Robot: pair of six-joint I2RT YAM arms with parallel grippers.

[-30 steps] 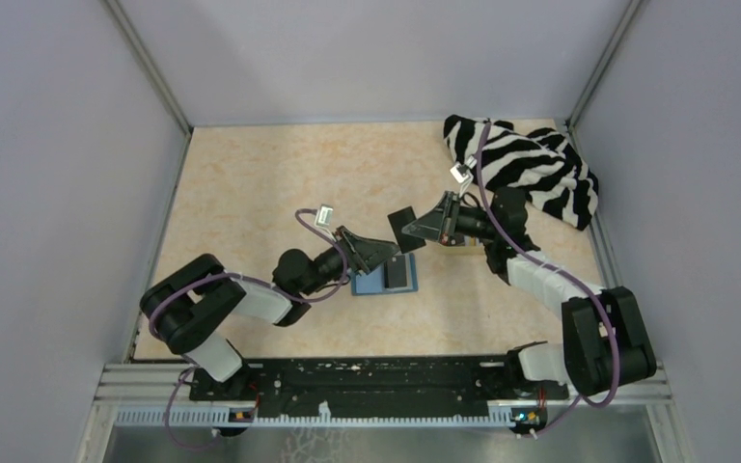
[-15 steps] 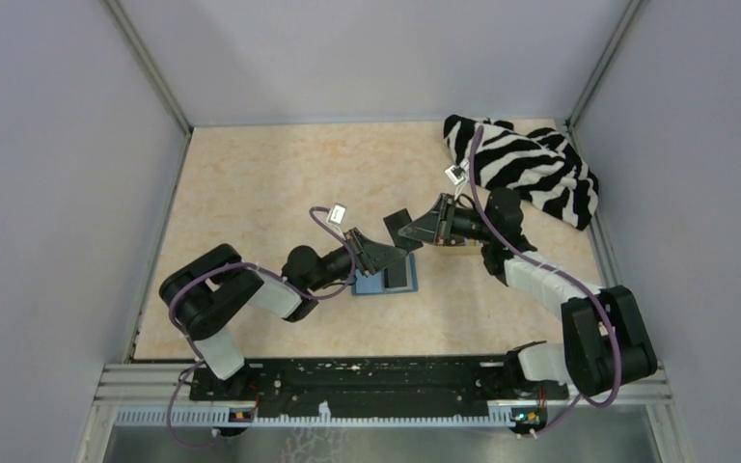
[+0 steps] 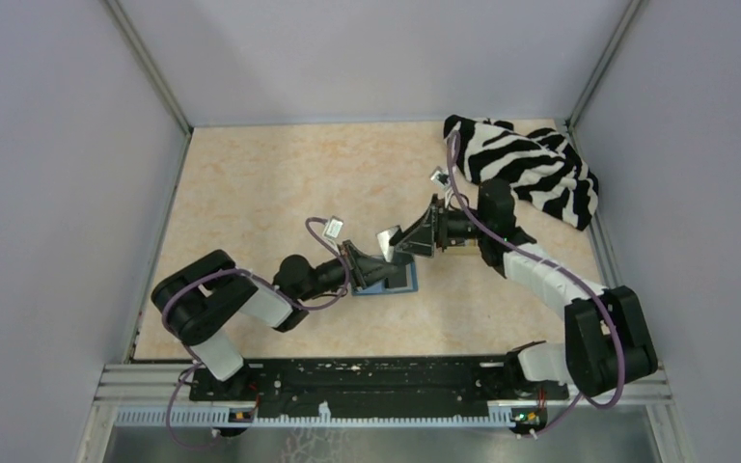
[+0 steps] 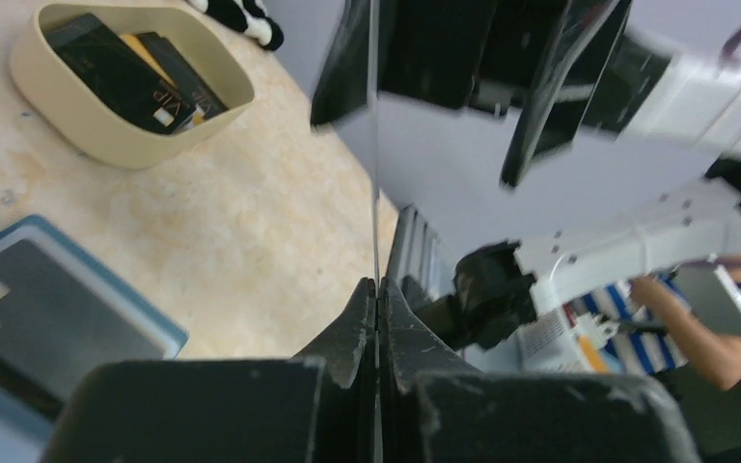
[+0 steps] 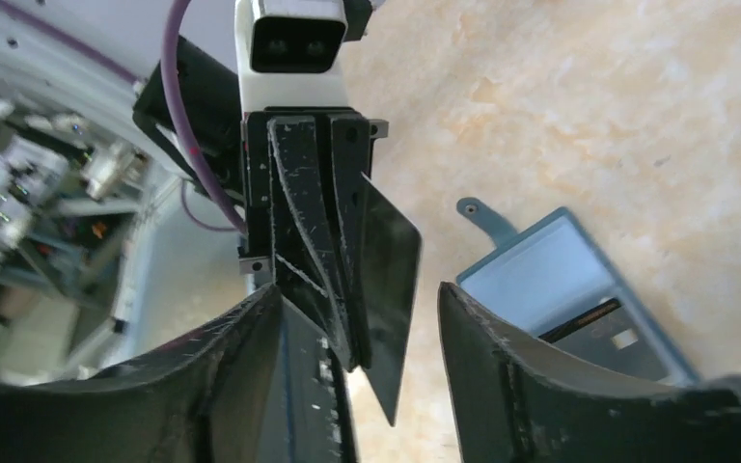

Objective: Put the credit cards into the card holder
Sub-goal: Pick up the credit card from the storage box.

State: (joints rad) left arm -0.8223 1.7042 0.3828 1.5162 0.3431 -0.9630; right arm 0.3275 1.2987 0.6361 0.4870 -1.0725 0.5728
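**Fingers of the left gripper pinch a black card; the right pair stands apart**

Over the middle of the table, the left gripper's two fingers are pressed tight together on a black credit card. They grip it by one edge, so it sticks out tilted in the air. From the left wrist the card shows edge-on, a thin line running up from the closed tips. The right gripper faces it from the other side with its fingers parted, one on each side of the card. I can't make out whether either one touches it. Just below, the teal card holder lies open and flat on the table, with another black card resting in it. Near it sits a tan oval tray holding more cards, black ones and an orange-gold one. A zebra-striped cloth is bunched in the far right corner.
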